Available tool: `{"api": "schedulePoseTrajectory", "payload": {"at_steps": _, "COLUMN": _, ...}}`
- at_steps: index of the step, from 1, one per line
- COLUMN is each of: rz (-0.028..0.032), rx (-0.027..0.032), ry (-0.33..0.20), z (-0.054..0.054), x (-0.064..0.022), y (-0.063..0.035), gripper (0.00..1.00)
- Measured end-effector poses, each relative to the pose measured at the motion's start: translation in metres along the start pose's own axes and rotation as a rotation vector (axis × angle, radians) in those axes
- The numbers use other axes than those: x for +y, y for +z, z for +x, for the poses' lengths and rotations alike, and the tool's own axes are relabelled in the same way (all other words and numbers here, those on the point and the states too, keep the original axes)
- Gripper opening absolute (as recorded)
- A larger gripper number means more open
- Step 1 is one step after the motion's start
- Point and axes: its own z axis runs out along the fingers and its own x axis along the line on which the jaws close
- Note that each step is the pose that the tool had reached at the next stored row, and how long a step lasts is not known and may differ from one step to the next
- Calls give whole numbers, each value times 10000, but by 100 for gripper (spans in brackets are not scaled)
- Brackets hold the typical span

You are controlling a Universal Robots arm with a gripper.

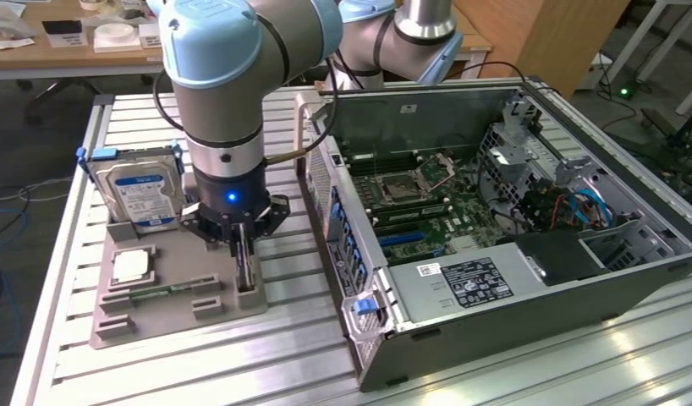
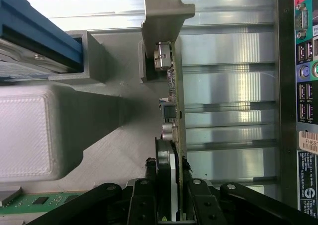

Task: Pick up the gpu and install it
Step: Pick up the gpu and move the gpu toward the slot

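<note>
ur arm's gripper (image 1: 244, 247) pinches the gpu (image 1: 248, 275) at the grey parts holder (image 1: 154, 328), beside the open pc case (image 1: 527, 315). in the wrist view you see both fingers (image 2: 161, 180) pressed against the card's faces, so read the claw as clamped on the gpu (image 2: 175, 98). the card stands on its long edge in a slot on the side of the holder nearest the case. its silver bracket (image 2: 161, 14) is at the end away from the grip. it doesn't look lifted yet.

risks, as a judgement:
- **binding:** you're holding a long thin board toward one end, w/ the bracket's weight at the other. any tilt coming out of the slot could bind the card against the slot walls & drag the whole holder along. it could also let the card swing in the pads.
- **squeeze:** the grip sits by small board components. too much squeeze may harm them; too little & the card slips.
- **clearance:** the hard drive (image 1: 143, 190), square silver chip (image 1: 132, 266) & ram stick (image 1: 154, 292) share the holder. the case's rear i/o panel (image 2: 305, 86) is near the card. a skewed card could clip any of them.
</note>
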Motion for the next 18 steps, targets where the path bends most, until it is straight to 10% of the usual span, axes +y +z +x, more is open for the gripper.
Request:
{"api": "schedulePoseTrajectory", "payload": {"at_steps": 5, "rz": -10, "rx": 0, "ry": 1, "z": 1, "x": 2, "y": -38, "gripper": 28}}
{"api": "schedulePoseTrajectory", "payload": {"at_steps": 18, "rz": -18, "rx": 0, "ry": 0, "z": 4, "x": 22, "y": -501, "gripper": 28}}
